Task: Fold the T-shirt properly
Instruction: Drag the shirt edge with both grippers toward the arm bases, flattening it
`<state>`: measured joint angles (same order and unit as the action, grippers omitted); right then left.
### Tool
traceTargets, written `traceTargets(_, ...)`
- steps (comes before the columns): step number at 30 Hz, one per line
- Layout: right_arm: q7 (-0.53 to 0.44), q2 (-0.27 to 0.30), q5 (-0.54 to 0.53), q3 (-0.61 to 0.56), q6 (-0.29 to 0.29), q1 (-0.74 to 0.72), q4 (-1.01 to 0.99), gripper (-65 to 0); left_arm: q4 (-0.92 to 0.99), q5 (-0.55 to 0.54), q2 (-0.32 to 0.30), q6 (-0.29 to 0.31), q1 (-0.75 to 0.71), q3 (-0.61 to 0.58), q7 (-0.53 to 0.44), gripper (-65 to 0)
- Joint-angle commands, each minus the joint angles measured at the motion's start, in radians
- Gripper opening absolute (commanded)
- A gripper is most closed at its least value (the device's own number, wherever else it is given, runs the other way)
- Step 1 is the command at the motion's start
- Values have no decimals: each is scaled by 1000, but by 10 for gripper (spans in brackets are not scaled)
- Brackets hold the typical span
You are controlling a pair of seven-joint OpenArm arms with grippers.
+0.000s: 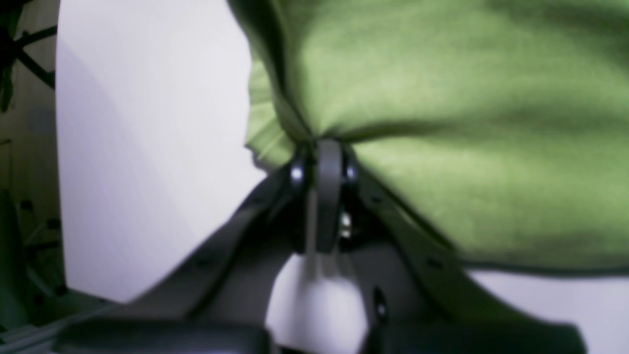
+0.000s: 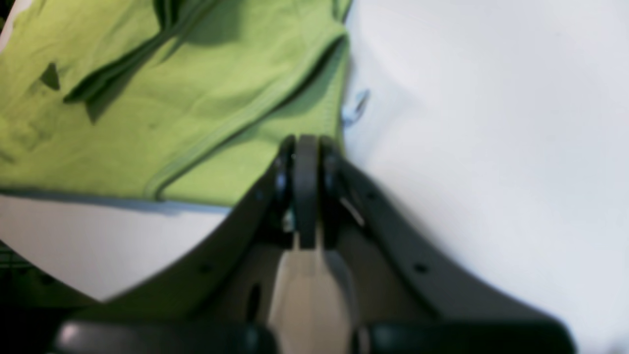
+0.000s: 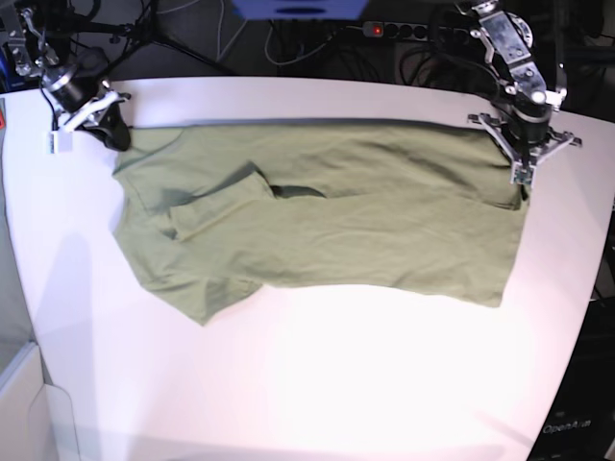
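Bare white table [image 3: 317, 375] fills the foreground; the T-shirt [image 3: 327, 221] lies across its far half, one sleeve doubled over toward nine o'clock. Left fingers [image 1: 328, 147] pinch a bunched corner at two o'clock. Right fingers [image 2: 305, 142] are closed at ten o'clock, probably nipping the hem, though blur hides it. Both should lift evenly, keeping the cloth taut. Cables [image 3: 423, 38] lie beyond, clear of the table.

I work in a robotics lab; my white table [image 3: 317, 375] backs onto tangled black cables [image 3: 288, 43], a power strip [image 3: 399, 31] with a red switch, and tripod legs [image 3: 178, 43].
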<state>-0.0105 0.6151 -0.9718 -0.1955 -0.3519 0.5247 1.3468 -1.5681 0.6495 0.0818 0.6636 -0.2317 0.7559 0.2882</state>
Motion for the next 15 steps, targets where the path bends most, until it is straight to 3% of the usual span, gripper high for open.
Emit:
traceTargets(1,79,2,53,-3,34,33,-7,-646,10,57,3,35,-39,6,105,-627)
traceTargets(11,10,-19,89,-8,30,76,-2,-646,-70,-27,-3,35,-102,6,107,-627)
traceTargets(15,10,-22,87,0,-40,76,-2,-646,-78,-26,-3,35,-87,6,107,-627)
